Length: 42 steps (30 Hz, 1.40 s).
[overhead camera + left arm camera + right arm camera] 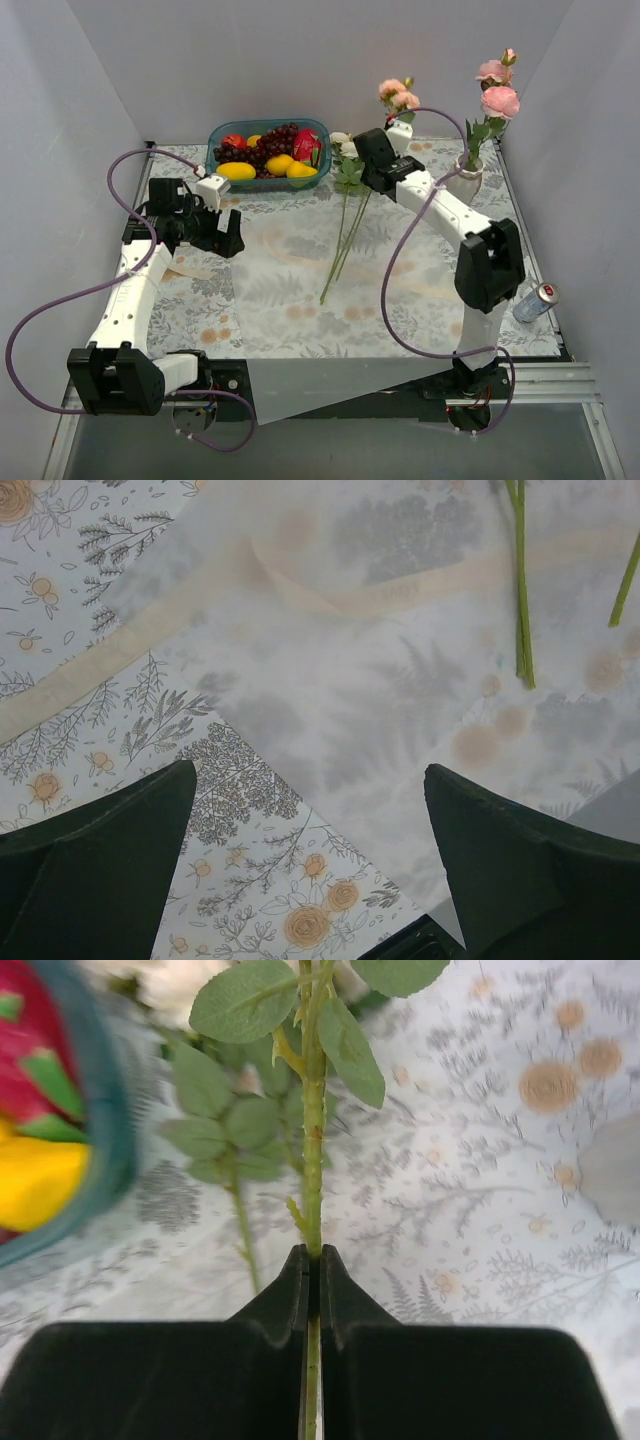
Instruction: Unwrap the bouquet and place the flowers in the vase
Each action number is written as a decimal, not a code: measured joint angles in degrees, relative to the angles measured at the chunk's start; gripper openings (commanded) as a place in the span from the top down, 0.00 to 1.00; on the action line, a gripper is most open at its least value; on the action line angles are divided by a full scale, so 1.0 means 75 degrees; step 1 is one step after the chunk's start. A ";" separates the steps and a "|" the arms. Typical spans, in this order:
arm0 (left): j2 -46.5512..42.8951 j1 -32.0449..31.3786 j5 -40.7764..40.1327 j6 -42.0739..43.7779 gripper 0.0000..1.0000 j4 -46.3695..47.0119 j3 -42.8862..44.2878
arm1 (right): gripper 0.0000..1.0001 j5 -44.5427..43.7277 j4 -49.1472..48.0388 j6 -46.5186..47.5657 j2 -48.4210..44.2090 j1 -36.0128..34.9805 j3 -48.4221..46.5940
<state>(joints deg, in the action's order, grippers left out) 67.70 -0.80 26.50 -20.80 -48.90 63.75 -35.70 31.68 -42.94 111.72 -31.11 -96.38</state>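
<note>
The bouquet's translucent white paper (300,330) (330,710) lies flat on the table, with the cream ribbon (70,680) running beneath it. Two green-stemmed flowers (342,235) lie on it, their white blooms (342,140) near the fruit bowl. My right gripper (360,168) (312,1252) is shut on one leafy stem (313,1140), just below the leaves. The white vase (467,182) stands at the back right holding pink roses (498,100). More pink blooms (398,95) rise behind the right wrist. My left gripper (232,235) (310,770) hangs open over the paper's edge, holding nothing.
A blue bowl of fruit (268,152) (95,1140) sits at the back, close to the blooms and the right gripper. A drink can (535,300) lies by the right arm. The paper overhangs the table's near edge. Grey walls close in three sides.
</note>
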 measured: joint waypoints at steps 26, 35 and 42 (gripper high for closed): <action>-0.0015 0.0047 0.0012 0.0000 0.02 0.0111 -0.0210 | 0.99 0.2637 -0.8912 0.8964 -0.5284 0.0181 0.1810; -0.0015 0.0047 0.0012 0.0006 0.02 0.0122 -0.0210 | 0.99 0.2725 -0.9457 0.9241 -0.5240 0.1384 0.1690; -0.0015 0.0047 -0.0020 0.0073 0.02 0.0114 -0.0210 | 0.99 0.2661 -0.9509 0.8524 -0.5234 0.2267 0.2413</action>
<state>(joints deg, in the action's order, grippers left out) 67.59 -0.45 26.35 -20.25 -48.05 62.17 -15.75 -39.64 20.99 72.47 -14.11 -78.28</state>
